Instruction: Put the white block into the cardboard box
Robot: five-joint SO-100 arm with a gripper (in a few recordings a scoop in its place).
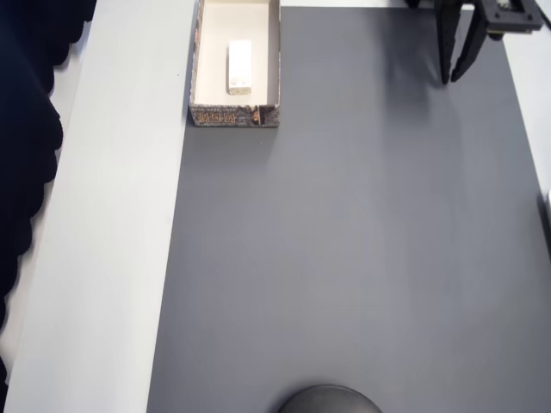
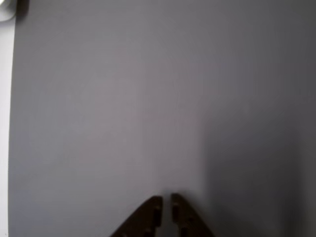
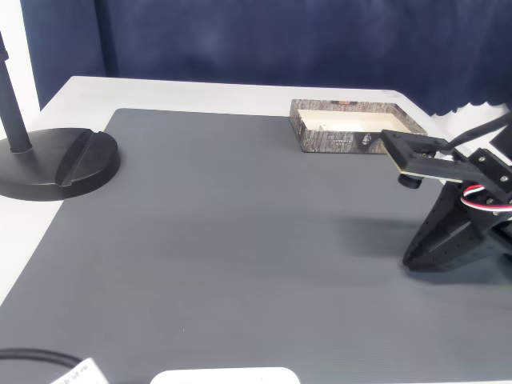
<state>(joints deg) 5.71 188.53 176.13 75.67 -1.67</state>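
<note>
A round black stand base (image 3: 60,164) sits far left in the fixed view. The white block (image 1: 240,66) lies inside the cardboard box (image 1: 234,114), well apart from the jaws (image 1: 456,76), which are nearly pressed together, empty.

The mat (image 1: 362,241) is a matt grey sheet with a fine ribbed grain in the fixed view. The table (image 1: 120,215) at nine o'clock of it looks smooth and white. The cardboard box (image 1: 234,114) has printed, patterned paper sides and a plain cream lining. The white block (image 1: 240,65) is smooth and matt. The gripper (image 1: 456,76) looks like matt black plastic. The backdrop (image 3: 264,40) is dark blue cloth.
</note>
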